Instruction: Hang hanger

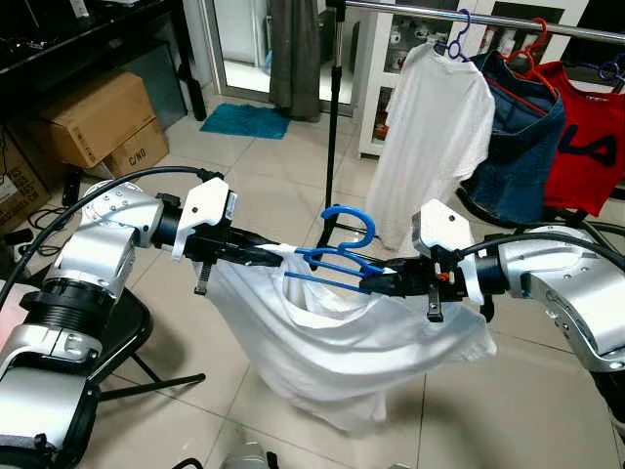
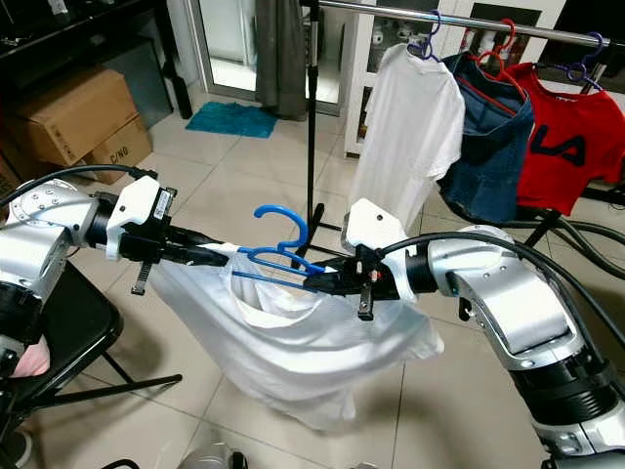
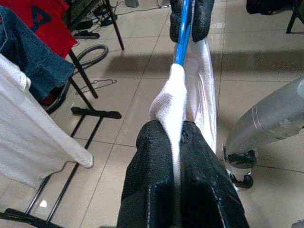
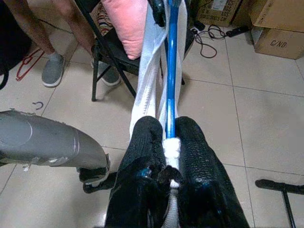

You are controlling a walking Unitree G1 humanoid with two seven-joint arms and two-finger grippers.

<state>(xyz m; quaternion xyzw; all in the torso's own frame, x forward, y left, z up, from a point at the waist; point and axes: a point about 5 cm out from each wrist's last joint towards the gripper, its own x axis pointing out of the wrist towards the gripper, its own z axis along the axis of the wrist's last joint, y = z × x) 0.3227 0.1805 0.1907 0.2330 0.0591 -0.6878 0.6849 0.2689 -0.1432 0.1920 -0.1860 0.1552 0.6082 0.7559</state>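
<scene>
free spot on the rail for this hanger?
Bare rail between the pole and the white shirt. Right of that it is crowded: white shirt, jeans, red shirt packed together.

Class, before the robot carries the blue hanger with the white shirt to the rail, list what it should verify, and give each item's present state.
1. Left gripper shut on the white shirt at the blue hanger end: ok.
2. Right gripper shut on the other end: ok.
3. Hook upright and free above the shirt: ok.
4. Shirt fully seated on the hanger: not ok, it sags in a loose pouch.
5. Free stretch of rail left of the hung white t-shirt: ok.
6. Rail within reach from here: cannot tell.
</scene>
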